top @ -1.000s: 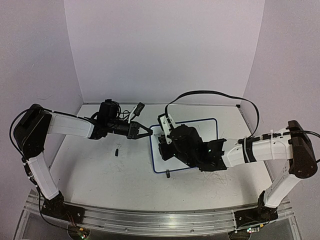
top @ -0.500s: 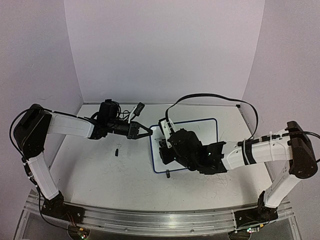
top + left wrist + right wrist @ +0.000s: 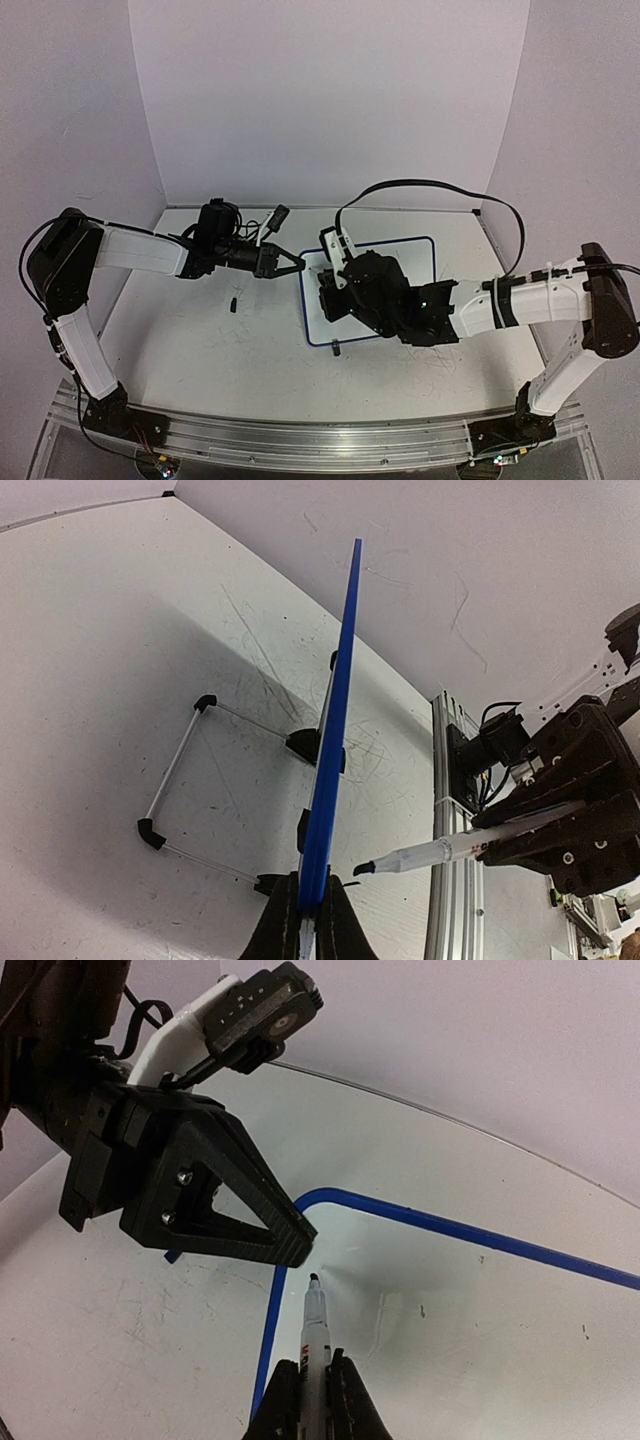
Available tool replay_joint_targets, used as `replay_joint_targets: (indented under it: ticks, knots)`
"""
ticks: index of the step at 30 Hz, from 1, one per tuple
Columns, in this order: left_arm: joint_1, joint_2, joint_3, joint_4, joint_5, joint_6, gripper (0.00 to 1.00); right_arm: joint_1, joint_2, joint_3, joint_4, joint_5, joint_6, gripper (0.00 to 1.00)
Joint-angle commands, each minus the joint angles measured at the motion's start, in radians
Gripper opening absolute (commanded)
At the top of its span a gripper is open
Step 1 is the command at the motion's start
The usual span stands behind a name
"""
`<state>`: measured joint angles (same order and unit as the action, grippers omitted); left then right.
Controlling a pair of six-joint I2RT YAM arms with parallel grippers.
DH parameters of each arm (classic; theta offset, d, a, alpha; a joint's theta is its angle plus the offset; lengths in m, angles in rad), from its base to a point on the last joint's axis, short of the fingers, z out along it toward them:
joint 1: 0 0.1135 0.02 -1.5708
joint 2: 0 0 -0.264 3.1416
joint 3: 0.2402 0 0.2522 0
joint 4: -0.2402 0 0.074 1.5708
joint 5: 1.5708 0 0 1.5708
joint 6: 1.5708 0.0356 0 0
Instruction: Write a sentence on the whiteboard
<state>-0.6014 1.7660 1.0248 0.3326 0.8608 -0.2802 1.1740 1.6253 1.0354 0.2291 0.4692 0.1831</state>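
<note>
My right gripper (image 3: 313,1388) has barely shifted, clamped on the marker (image 3: 315,1332), tip just off the whiteboard (image 3: 450,1290). My left gripper (image 3: 305,920) stays pinched on its edge. No sentence shows; I judge writing hasn't started.

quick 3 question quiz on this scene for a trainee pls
1. True or false: the left gripper is shut on the whiteboard's edge.
2. What does the right gripper hold? A) an eraser B) a marker C) a cloth
3. Fill in: the whiteboard's frame is coloured ___.

Key: 1 true; 2 B; 3 blue
</note>
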Motion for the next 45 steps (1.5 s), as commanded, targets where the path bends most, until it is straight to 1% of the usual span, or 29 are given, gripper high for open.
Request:
replay_joint_targets:
  ticks: [1,14,20,45]
  knots:
    - [-0.002,-0.039,-0.01,-0.017,0.002,0.01,0.0,-0.005,-0.009,0.036,0.035,0.037,-0.021,0.0]
    - [-0.003,-0.037,-0.006,-0.016,0.005,0.009,0.0,-0.02,0.028,0.053,0.064,0.017,-0.037,0.0]
    - [-0.003,-0.039,-0.007,-0.017,0.007,0.009,0.0,-0.019,0.039,0.047,0.065,0.036,-0.032,0.0]
    - [-0.003,-0.042,-0.007,-0.017,0.008,0.007,0.0,-0.02,0.063,0.017,0.006,0.064,0.029,0.0]
